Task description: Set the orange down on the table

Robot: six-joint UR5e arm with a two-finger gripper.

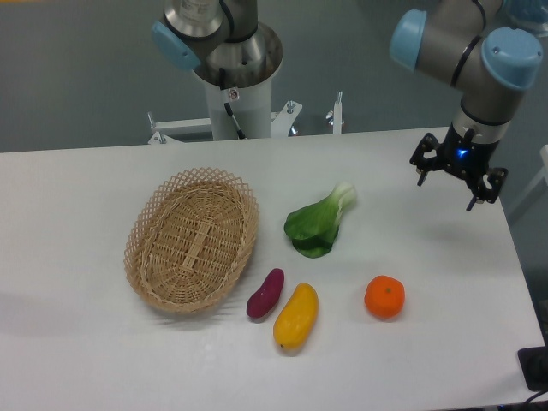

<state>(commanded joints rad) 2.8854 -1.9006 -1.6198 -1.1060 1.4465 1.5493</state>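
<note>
The orange (384, 297) is a small round bright-orange fruit. It rests on the white table (77, 360) at the front right, apart from everything else. My gripper (456, 180) hangs above the table's far right part, well behind and to the right of the orange. Its dark fingers are spread and hold nothing.
An oval wicker basket (192, 239) stands left of centre with nothing inside. A purple sweet potato (265, 294) and a yellow-orange mango (296, 316) lie in front of it. A green leafy vegetable (318, 223) lies mid-table. The table's right edge is near the gripper.
</note>
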